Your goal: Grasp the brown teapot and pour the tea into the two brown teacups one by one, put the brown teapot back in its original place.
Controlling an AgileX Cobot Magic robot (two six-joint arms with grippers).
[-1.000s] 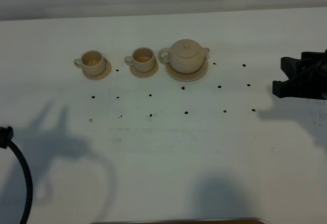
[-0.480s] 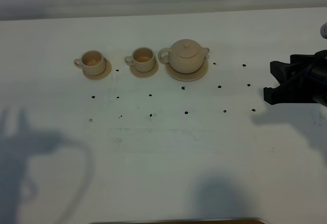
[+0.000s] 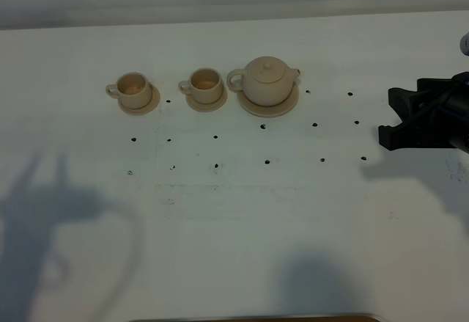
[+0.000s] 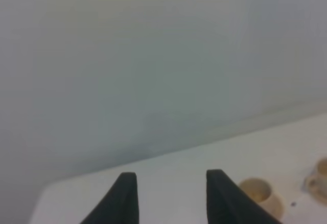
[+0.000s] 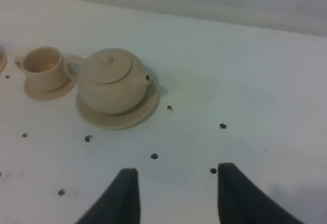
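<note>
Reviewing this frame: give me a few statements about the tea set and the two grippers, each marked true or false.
1. The brown teapot sits on its wide saucer with the lid on. True.
2. The right gripper is shut on the teapot's handle. False: it is open, empty and well apart from the teapot.
3. The teacup beside the teapot and the outer teacup both stand upright. True.
4. The teapot's spout points toward the teacups. False: its handle faces them and the spout points away.
5. The left gripper holds a teacup. False: it is open and empty.
</note>
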